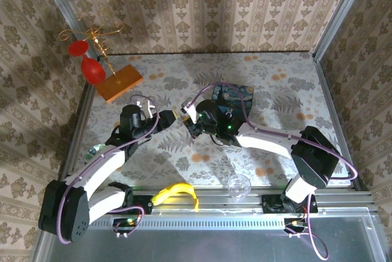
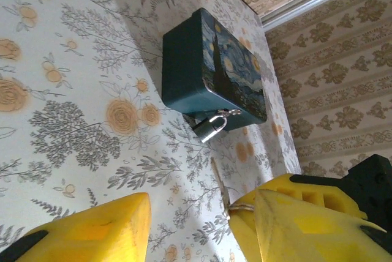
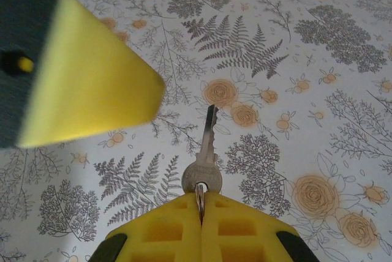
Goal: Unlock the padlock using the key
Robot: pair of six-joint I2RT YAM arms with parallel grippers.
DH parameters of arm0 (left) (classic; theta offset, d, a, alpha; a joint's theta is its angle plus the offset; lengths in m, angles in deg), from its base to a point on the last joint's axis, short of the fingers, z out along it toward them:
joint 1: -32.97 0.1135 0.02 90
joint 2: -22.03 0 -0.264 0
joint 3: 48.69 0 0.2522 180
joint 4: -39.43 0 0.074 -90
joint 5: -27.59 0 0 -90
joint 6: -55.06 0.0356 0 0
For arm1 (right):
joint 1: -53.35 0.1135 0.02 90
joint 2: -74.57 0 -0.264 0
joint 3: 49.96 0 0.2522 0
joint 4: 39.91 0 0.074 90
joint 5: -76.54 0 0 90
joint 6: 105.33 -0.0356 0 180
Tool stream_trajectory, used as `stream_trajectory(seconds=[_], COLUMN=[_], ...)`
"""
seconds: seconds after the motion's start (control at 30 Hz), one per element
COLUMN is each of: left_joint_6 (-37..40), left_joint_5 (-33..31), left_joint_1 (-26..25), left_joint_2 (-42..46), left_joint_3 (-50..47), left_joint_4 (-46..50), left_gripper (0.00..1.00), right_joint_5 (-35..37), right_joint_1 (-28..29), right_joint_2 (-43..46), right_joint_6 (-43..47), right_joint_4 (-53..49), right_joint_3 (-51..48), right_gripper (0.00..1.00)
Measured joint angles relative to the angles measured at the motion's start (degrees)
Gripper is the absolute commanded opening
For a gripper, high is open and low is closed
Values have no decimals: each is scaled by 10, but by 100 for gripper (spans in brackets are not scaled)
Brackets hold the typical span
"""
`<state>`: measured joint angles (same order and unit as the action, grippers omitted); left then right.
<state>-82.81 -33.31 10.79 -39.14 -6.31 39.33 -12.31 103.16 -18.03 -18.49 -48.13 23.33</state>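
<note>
Left wrist view — blue tin (image 2: 202, 60) shut, padlock (image 2: 211, 127) against its front.

Damask walls (image 1: 202, 5) & floral tbl (image 1: 288, 84)

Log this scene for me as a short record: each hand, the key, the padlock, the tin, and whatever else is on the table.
left hand: open, fingers apart, facing the tin
right hand: shut on the key, gripping its ring end
key: blade sticks out past the fingertips, not in the lock
padlock: hangs at the tin's front edge
tin: dark blue, painted lid, closed
orange block: far left, beside a red glass
clear glass: near edge
banana-shaped yellow thing: near edge
</note>
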Motion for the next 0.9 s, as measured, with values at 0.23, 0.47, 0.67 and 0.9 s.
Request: stream_trajectory(seconds=[0.23,0.47,0.67,0.9], left_joint_6=[-2,-16,-29,-31], left_joint_5=[8,16,25,33], left_joint_1=[-10,-17,-19,-22], left_joint_2=[-28,-65,-85,-85], left_joint_3=[12,13,13,14], left_joint_4=[-36,-75,-98,-110], left_gripper=[43,29,13,0], right_joint_5=[0,0,0,0], right_joint_1=[3,4,5,7], right_joint_2=[8,8,12,18], right_joint_6=[0,0,-1,-7], right_joint_4=[8,8,8,16], right_joint_3=[-3,-9,-10,-25], right_gripper=[0,0,0,0])
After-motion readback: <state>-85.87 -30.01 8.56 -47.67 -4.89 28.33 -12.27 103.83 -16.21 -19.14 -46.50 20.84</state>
